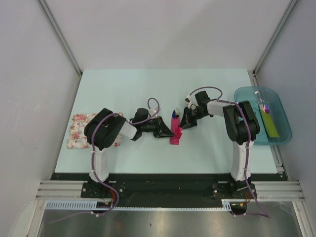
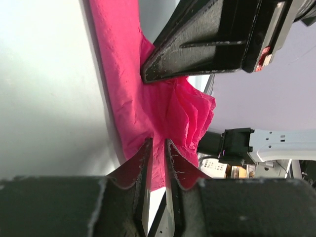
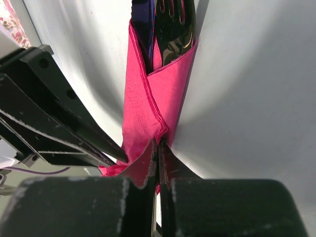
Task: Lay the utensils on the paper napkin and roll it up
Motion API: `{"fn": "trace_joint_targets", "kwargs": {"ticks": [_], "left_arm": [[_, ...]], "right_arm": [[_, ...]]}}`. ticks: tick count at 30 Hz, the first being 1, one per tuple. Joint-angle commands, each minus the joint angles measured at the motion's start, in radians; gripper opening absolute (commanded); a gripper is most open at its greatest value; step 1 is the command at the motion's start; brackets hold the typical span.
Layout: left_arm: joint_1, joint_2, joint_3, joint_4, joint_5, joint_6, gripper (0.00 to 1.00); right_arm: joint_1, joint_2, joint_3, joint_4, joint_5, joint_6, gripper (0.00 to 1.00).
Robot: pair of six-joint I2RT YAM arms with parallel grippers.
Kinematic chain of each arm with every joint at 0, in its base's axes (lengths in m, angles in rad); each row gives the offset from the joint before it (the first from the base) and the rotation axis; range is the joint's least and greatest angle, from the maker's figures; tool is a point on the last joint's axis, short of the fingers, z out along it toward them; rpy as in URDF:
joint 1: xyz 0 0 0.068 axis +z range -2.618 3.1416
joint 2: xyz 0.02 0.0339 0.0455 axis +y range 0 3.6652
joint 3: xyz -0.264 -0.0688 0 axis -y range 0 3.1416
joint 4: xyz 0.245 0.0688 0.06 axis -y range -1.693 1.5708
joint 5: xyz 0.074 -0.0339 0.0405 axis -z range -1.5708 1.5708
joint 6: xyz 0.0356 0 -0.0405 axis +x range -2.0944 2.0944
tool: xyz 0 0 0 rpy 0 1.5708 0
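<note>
Left end effector (image 2: 158,144) nearly together at napkin (image 1: 175,135) edge, grip not discernible | counter (image 1: 123,89) centre: utensils (image 3: 170,29) wrapped in napkin, tips protruding; roll judged nearly complete, lower end crumpled and loose, tightening outstanding | right end effector (image 3: 158,143) clamped on napkin fold

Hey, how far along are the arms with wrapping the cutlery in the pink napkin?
Done: the fork and a dark blue piece sit wrapped inside the paper napkin, with their tips poking out. In hand: the right gripper is shut on the napkin's fold near the middle, and the left gripper is at the bunched folds, fingers nearly together. To do, probably: tighten the loose end and let go.
</note>
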Motion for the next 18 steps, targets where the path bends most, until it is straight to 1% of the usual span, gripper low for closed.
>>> {"fn": "trace_joint_targets", "kwargs": {"ticks": [1,5,10,14,15,16,17,18], "left_arm": [[-0.029,0.005,0.043,0.022,0.026,0.021,0.20],[-0.044,0.008,0.055,0.025,0.035,0.028,0.20],[-0.052,0.014,0.069,-0.017,0.038,0.057,0.20],[-0.059,0.033,0.090,-0.121,0.042,0.129,0.18],[-0.059,0.039,0.098,-0.185,0.044,0.182,0.16],[-0.058,0.040,0.104,-0.208,0.036,0.207,0.16],[-0.058,0.041,0.106,-0.230,0.030,0.228,0.15],[-0.059,0.041,0.109,-0.263,0.029,0.262,0.15]], "right_arm": [[0.001,0.010,-0.008,-0.003,-0.012,-0.005,0.00],[0.003,0.012,-0.010,-0.003,-0.014,-0.002,0.00],[0.004,0.009,-0.013,-0.002,-0.015,-0.002,0.00],[0.004,0.007,-0.008,-0.006,-0.018,-0.002,0.00],[0.003,0.005,-0.005,-0.008,-0.023,-0.002,0.01],[0.000,0.008,-0.002,-0.010,-0.029,-0.002,0.04],[-0.003,0.010,0.014,-0.022,-0.046,-0.004,0.11],[-0.008,0.012,0.022,-0.029,-0.053,-0.004,0.16]]}}
